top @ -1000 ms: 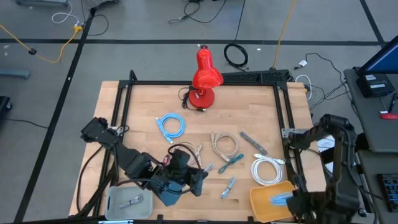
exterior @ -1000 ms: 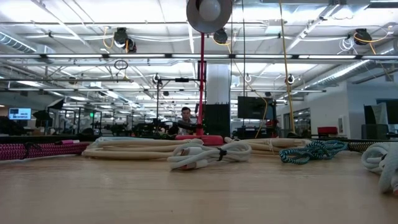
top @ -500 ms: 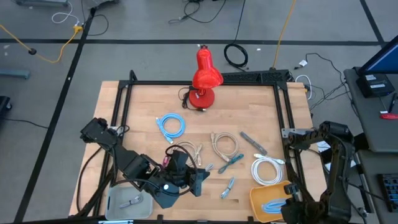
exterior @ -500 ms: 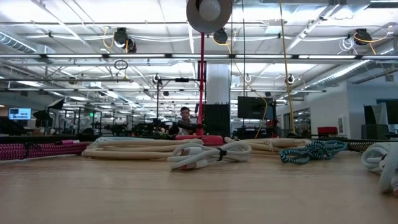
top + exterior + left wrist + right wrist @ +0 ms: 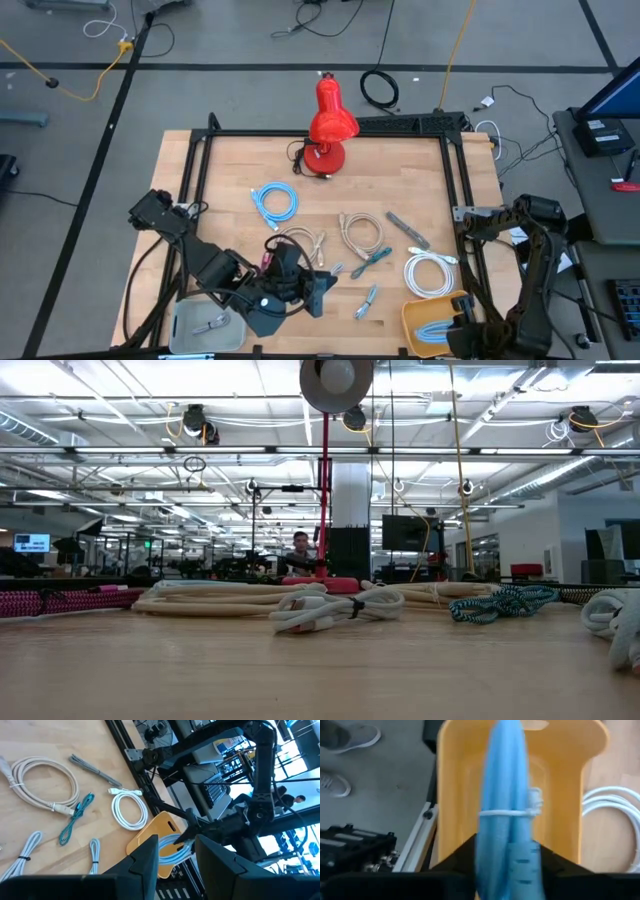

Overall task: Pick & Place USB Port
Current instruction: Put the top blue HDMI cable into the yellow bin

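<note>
Here, right gripper (image 5: 462,322) over the yellow tray (image 5: 418,318) at the desk's (image 5: 230,160) near right corner. Bundled light-blue cable (image 5: 504,805) is over the tray, running between the fingers (image 5: 459,856); whether they grip it, cannot tell. Left gripper (image 5: 322,290) hovers near mid-front, fingers (image 5: 145,860) parted, nothing between. Grey tray (image 5: 190,328) at near left corner. Red lamp (image 5: 330,125) at the far edge.

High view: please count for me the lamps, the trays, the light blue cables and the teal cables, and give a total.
Lamps: 1, the red lamp.
Trays: 2, the yellow tray and the grey tray.
Light blue cables: 4, one coiled loose, one over the yellow tray, two short ones near mid-front.
Teal cables: 1.
Total: 8.
</note>
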`<state>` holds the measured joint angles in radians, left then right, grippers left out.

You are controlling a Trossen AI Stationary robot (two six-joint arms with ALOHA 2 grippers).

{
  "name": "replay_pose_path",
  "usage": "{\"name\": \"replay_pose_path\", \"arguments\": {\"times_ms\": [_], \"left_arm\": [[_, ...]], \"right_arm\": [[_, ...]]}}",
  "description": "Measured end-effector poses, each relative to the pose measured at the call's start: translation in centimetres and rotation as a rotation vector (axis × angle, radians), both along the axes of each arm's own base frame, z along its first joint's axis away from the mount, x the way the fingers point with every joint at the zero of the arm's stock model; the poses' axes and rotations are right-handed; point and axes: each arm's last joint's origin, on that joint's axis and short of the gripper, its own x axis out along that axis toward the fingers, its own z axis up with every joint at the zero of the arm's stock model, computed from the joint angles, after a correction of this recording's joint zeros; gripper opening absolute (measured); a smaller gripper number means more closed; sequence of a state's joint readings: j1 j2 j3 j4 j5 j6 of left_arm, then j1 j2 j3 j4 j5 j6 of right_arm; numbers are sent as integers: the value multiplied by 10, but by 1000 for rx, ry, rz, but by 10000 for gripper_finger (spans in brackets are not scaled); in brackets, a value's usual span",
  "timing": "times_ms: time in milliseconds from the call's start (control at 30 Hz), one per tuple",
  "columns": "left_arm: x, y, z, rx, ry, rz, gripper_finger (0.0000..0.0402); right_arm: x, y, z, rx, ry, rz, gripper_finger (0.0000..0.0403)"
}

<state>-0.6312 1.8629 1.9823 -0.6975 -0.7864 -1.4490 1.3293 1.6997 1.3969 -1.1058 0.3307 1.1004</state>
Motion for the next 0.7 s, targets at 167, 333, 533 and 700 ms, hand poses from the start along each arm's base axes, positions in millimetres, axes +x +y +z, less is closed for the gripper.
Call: {"name": "replay_pose_path", "arguments": {"times_ms": [167, 333, 533, 700], "left_arm": [[0, 0, 0, 4, 5, -1, 131], [0, 0, -1, 11, 9, -3, 131], [-1, 0, -1, 20, 17, -5, 131], [-1, 0, -1, 20, 17, -5, 131]], "right_arm": [[6, -3, 4, 32, -18, -57, 181], [10, -9, 17, 96, -32, -76, 200], [11, -15, 32, 175, -51, -88, 186], [10, -15, 30, 167, -21, -86, 129]]}}
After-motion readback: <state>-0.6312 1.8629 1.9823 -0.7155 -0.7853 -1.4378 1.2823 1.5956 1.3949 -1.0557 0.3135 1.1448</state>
